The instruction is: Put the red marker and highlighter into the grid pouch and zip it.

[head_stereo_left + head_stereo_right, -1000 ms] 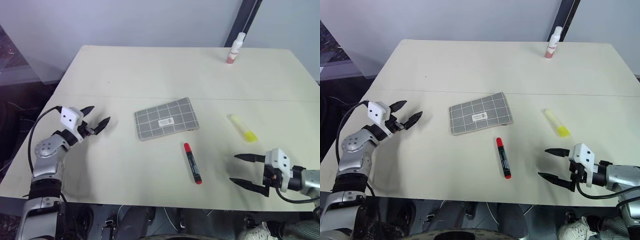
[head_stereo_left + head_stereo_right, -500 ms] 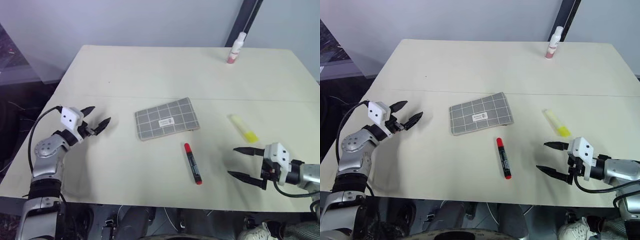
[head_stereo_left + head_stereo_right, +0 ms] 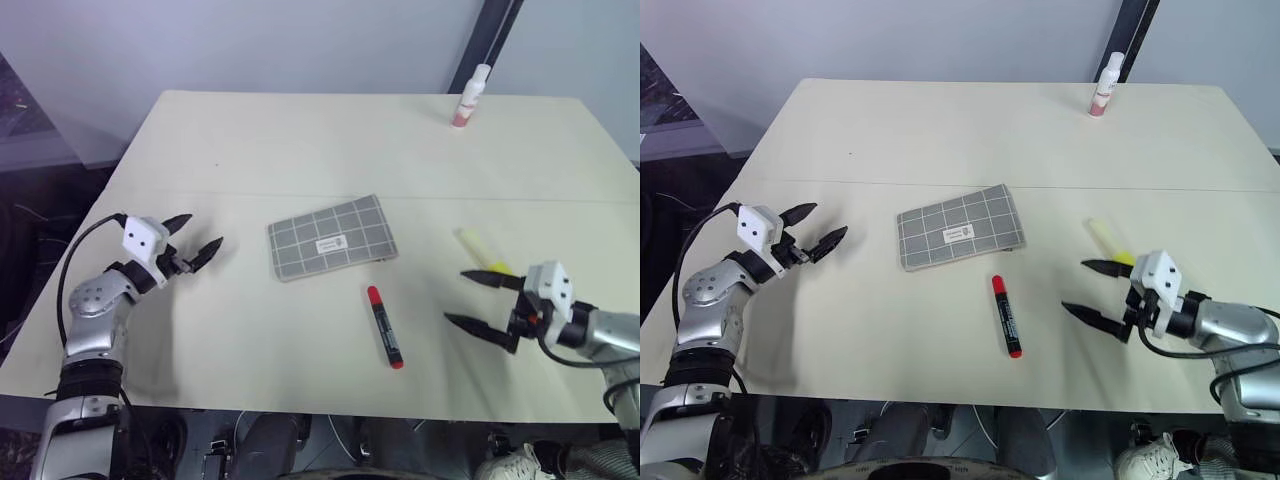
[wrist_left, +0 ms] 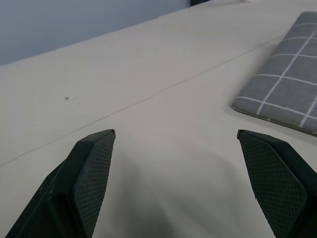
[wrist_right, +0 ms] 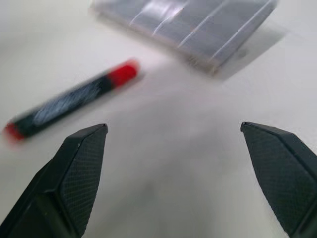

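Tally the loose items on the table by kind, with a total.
Writing tools: 2, the red marker and the highlighter
Pouches: 1, the grid pouch
Bottles: 1, the white-and-pink bottle
Total: 4

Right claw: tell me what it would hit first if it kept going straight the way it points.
Probably the red marker. The right claw is open, empty, and points across the table toward the marker, with the grid pouch further beyond. Its height above the table is unclear, so it might pass over.
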You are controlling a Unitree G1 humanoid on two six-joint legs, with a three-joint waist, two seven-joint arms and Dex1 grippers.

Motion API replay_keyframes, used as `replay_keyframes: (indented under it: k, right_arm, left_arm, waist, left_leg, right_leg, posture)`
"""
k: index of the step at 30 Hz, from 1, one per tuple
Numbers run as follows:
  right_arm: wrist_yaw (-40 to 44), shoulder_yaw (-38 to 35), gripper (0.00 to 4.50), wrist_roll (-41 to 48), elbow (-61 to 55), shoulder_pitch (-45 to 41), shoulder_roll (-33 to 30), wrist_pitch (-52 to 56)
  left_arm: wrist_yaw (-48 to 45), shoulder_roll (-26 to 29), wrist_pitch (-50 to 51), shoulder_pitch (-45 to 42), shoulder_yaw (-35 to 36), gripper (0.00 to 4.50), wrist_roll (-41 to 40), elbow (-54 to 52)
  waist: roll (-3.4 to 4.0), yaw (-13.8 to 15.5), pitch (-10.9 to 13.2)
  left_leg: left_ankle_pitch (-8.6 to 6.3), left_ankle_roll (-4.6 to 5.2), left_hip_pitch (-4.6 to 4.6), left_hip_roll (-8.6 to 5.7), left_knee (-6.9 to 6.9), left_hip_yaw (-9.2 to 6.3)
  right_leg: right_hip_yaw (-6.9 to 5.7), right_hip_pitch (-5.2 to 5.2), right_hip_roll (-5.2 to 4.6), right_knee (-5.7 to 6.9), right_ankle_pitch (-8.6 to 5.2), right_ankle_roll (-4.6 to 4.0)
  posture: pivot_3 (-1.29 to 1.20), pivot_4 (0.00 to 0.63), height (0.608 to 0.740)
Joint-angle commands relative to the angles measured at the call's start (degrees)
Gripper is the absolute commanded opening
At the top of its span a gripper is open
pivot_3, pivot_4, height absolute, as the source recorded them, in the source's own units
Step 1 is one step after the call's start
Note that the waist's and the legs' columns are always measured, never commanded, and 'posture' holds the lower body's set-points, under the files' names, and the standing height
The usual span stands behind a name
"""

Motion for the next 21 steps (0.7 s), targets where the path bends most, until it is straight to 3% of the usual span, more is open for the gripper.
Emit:
replay_keyframes:
  k: [1, 3, 10, 16, 21]
  right_arm:
    - [-8.0, 7.1, 4.23, -0.8, -4.1, -9.7, 7.6, 2.7]
    - [-13.1, 12.2, 3.58, -4.3, -1.6, -16.9, 14.0, 3.0]
    - [-25.8, 20.9, 0.03, -20.5, 15.4, -29.2, 22.6, -5.9]
    - [-30.6, 25.1, 0.03, -30.8, 27.6, -33.2, 20.9, -11.9]
    - [-28.7, 26.0, 0.03, -31.3, 29.3, -33.4, 20.5, -13.0]
  left_arm:
    - [-1.2, 1.2, -6.4, -1.3, -2.3, 4.16, 3.3, -1.3]
    - [-1.9, 1.1, -11.4, -2.1, -4.4, 4.16, 5.9, -0.5]
    - [-4.0, 2.8, -30.4, -4.9, -10.7, 4.16, 12.9, 5.6]
    - [-1.1, 2.9, -43.0, -9.1, -15.6, 4.16, 20.2, 13.5]
    - [5.1, 0.4, -49.4, -13.8, -20.0, 4.16, 28.1, 20.2]
  waist:
    - [-0.04, -0.2, 0.0]
    - [-0.02, -0.6, 0.0]
    - [-0.01, 0.4, 0.0]
    - [0.00, 0.3, 0.0]
    - [-0.01, 0.2, 0.0]
  left_leg:
    - [0.00, 0.00, 0.02, 0.00, -0.02, 0.00]
    - [0.01, -0.02, 0.03, 0.09, -0.02, 0.01]
    - [0.06, -0.09, 0.01, -0.14, -0.10, 0.02]
    - [0.11, -0.16, 0.02, -0.17, -0.10, 0.02]
    - [0.20, -0.27, 0.14, -0.12, -0.10, -0.01]
  right_leg:
    - [0.00, 0.00, 0.00, 0.01, 0.00, 0.00]
    - [0.00, -0.01, 0.07, 0.02, 0.03, -0.04]
    - [0.03, -0.11, 0.01, 0.00, 0.18, 0.07]
    - [0.06, -0.11, 0.03, 0.02, 0.28, 0.00]
    - [0.07, -0.09, 0.10, 0.11, 0.35, -0.02]
  posture:
    - [0.00, 0.150, 0.740]
    - [0.00, 0.150, 0.740]
    - [0.00, 0.150, 0.740]
    - [0.00, 0.150, 0.740]
    - [0.00, 0.150, 0.740]
